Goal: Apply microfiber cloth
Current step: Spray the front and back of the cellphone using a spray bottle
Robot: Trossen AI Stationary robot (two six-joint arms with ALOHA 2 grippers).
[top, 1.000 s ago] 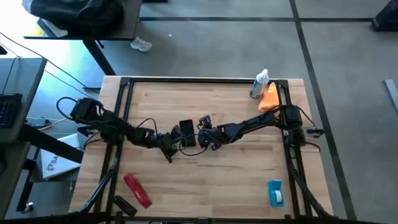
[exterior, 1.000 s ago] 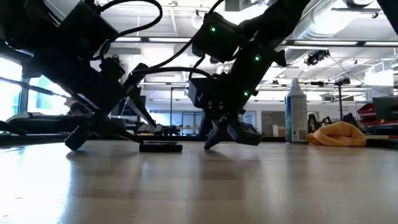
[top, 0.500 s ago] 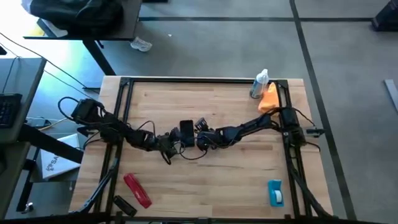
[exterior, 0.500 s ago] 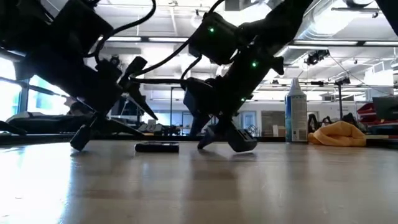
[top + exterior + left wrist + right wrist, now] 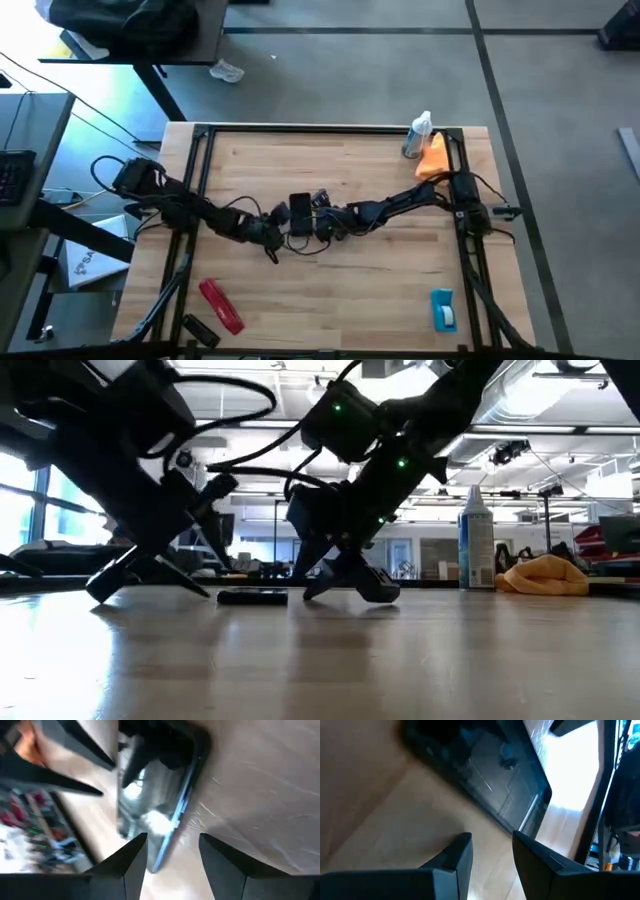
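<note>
Orange fabric: microfiber cloth (image 5: 433,158) lies bunched at the far right corner of the table (image 5: 380,290), touching the spray bottle (image 5: 417,136); neither arm holds it.
Glossy black slab: phone (image 5: 299,211) flat at table centre, probably the surface to be wiped.
Left gripper (image 5: 270,238): low beside the phone, fingers spread, nothing between them; seemingly placed to steady it.
Right gripper (image 5: 322,222): low on the phone's other side, fingers parted and empty; well apart from the cloth it would need.
Other items: red oblong object (image 5: 220,304) and blue-and-white item (image 5: 443,309) near the front edge.
Surface: pale wood planks, black frame rails.
Room: open workshop, ceiling lights, grey floor.
</note>
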